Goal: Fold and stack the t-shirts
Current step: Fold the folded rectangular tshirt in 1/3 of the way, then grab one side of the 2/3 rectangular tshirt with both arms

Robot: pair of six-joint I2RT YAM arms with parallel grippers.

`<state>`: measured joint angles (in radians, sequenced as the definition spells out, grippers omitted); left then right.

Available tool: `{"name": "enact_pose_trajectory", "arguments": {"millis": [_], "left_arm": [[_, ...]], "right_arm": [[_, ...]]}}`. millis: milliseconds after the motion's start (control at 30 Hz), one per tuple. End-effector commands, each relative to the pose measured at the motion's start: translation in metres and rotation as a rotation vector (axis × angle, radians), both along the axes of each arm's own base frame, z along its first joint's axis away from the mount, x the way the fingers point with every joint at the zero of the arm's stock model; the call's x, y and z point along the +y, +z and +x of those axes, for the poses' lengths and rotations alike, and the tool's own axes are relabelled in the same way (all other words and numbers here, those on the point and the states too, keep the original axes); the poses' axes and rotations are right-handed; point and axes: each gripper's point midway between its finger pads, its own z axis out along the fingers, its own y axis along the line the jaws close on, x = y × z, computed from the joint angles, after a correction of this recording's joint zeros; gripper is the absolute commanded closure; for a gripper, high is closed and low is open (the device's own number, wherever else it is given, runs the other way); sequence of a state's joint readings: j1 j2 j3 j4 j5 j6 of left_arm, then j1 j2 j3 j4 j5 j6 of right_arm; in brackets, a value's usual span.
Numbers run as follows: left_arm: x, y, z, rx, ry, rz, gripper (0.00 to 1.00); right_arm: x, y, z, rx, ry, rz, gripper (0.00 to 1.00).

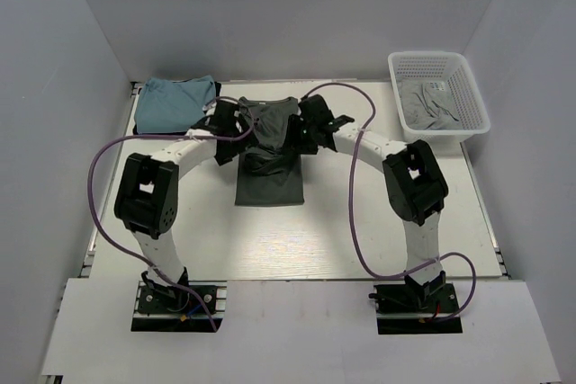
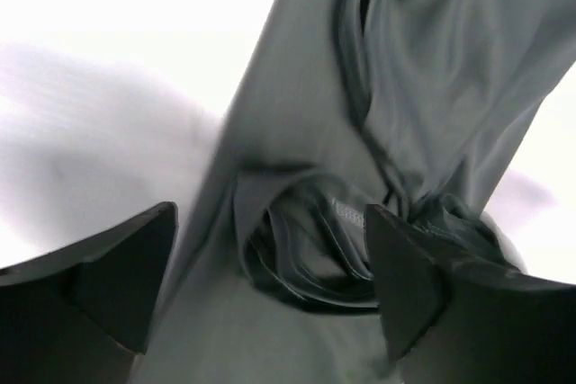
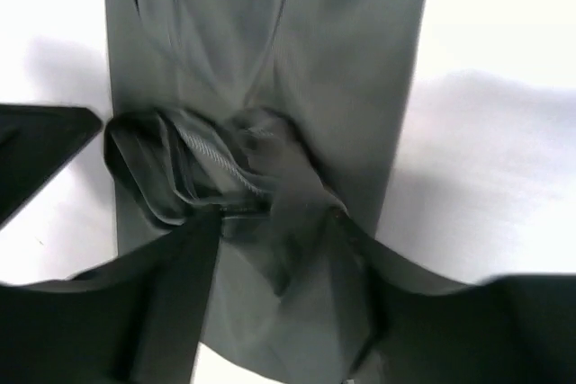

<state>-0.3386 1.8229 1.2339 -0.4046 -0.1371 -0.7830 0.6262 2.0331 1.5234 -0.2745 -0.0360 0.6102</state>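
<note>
Left gripper (image 2: 270, 213): fingers (image 2: 126, 285) spread wide, one on each side of a bunched fold of the dark grey-green t-shirt (image 1: 270, 177), with no pinch.
Right gripper (image 3: 274, 218): fingers partly spread over the same shirt from its opposite side, a ridge of cloth lying loose between them.
Dark grey-green t-shirt: mid-table (image 1: 270, 245); near half lies flat as a folded strip, far half is rumpled between the two grippers.
Light teal-blue t-shirt (image 1: 175, 103): folded flat, to the far left of the dark shirt, just beyond the left gripper.
White mesh basket (image 1: 479, 101): to the far right of the dark shirt, well apart from it.
Pale grey t-shirts (image 1: 430, 105): crumpled inside the basket.
</note>
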Motion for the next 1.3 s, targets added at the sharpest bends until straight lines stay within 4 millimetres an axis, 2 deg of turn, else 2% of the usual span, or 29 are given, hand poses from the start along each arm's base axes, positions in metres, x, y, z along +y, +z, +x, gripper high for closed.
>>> {"name": "enact_pose_trajectory", "arguments": {"millis": [0,33,67,100,133,167,200,233,267,300,333,367,400,433,500,567,600,633,667,700,800,867,933,967,1000,1033,1067,1133,1267], "left_arm": [[0.01,0.049,0.033,-0.091,0.03,-0.024,0.0],[0.008,0.055,0.034,-0.097,0.015,-0.028,0.0],[0.01,0.058,0.037,-0.104,0.008,-0.03,0.0],[0.009,0.067,0.036,-0.12,0.003,-0.042,0.0],[0.008,0.069,0.033,-0.123,-0.011,-0.045,0.0],[0.009,0.071,0.029,-0.124,-0.011,-0.046,0.0],[0.013,0.061,0.018,-0.098,-0.011,-0.038,0.0],[0.013,0.073,0.012,-0.125,-0.017,-0.053,0.0],[0.017,0.075,0.005,-0.13,-0.01,-0.046,0.0],[0.027,0.061,-0.012,-0.092,0.005,-0.027,0.0],[0.034,0.063,-0.02,-0.099,0.02,-0.01,0.0],[0.039,0.081,-0.03,-0.146,0.049,-0.027,0.0],[0.047,0.067,-0.049,-0.118,0.068,-0.012,0.0],[0.055,0.069,-0.057,-0.135,0.098,0.002,0.0],[0.068,0.07,-0.087,-0.158,0.149,-0.007,0.0],[0.077,0.067,-0.105,-0.17,0.183,-0.01,0.0],[0.083,0.054,-0.119,-0.153,0.213,-0.011,0.0],[0.084,0.064,-0.126,-0.196,0.223,-0.037,0.0],[0.086,0.058,-0.134,-0.192,0.236,-0.046,0.0],[0.087,0.06,-0.137,-0.208,0.236,-0.053,0.0],[0.09,0.079,-0.139,-0.271,0.246,-0.068,0.0],[0.094,0.082,-0.14,-0.277,0.26,-0.053,0.0],[0.096,0.083,-0.14,-0.28,0.267,-0.047,0.0],[0.096,0.078,-0.139,-0.266,0.26,-0.035,0.0],[0.094,0.078,-0.14,-0.262,0.244,-0.038,0.0],[0.092,0.071,-0.14,-0.234,0.237,-0.034,0.0],[0.092,0.072,-0.138,-0.234,0.23,-0.027,0.0],[0.092,0.065,-0.139,-0.207,0.23,-0.016,0.0],[0.09,0.064,-0.136,-0.201,0.216,-0.016,0.0]], "right_arm": [[-0.006,0.038,0.036,-0.066,-0.054,0.036,0.41],[-0.008,0.05,0.041,-0.093,-0.055,0.05,0.4],[-0.01,0.051,0.041,-0.105,-0.042,0.047,0.34],[-0.007,0.072,0.04,-0.149,-0.023,0.079,0.32],[-0.007,0.066,0.032,-0.147,0.0,0.081,0.29],[-0.003,0.069,0.028,-0.184,0.041,0.081,0.18],[-0.004,0.076,0.014,-0.192,0.078,0.098,0.14],[-0.001,0.066,0.0,-0.177,0.132,0.111,0.1],[0.0,0.066,-0.004,-0.207,0.174,0.107,0.1],[0.008,0.061,-0.023,-0.203,0.231,0.105,0.1],[0.012,0.054,-0.038,-0.18,0.286,0.112,0.1],[0.019,0.046,-0.051,-0.189,0.357,0.085,0.1],[0.031,0.045,-0.067,-0.182,0.419,0.09,0.1],[0.041,0.038,-0.082,-0.165,0.472,0.09,0.1],[0.051,0.029,-0.099,-0.178,0.571,0.071,0.1],[0.057,0.02,-0.107,-0.185,0.626,0.05,0.1],[0.058,0.016,-0.109,-0.181,0.642,0.042,0.1],[0.062,0.015,-0.11,-0.184,0.657,0.041,0.12],[0.063,0.013,-0.111,-0.197,0.698,0.026,0.12],[0.066,0.017,-0.106,-0.22,0.709,0.02,0.1],[0.064,-0.003,-0.1,-0.218,0.771,-0.045,0.1],[0.054,-0.012,-0.084,-0.282,0.767,-0.142,0.1],[0.048,-0.014,-0.063,-0.375,0.693,-0.238,0.1],[0.046,-0.019,-0.064,-0.392,0.695,-0.269,0.1],[0.034,-0.019,-0.056,-0.443,0.688,-0.344,0.1],[0.038,-0.01,-0.048,-0.505,0.673,-0.343,0.1],[0.035,-0.014,-0.053,-0.518,0.689,-0.365,0.1],[0.028,-0.017,-0.048,-0.563,0.694,-0.445,0.1],[0.036,-0.018,-0.04,-0.634,0.676,-0.486,0.1]]}}
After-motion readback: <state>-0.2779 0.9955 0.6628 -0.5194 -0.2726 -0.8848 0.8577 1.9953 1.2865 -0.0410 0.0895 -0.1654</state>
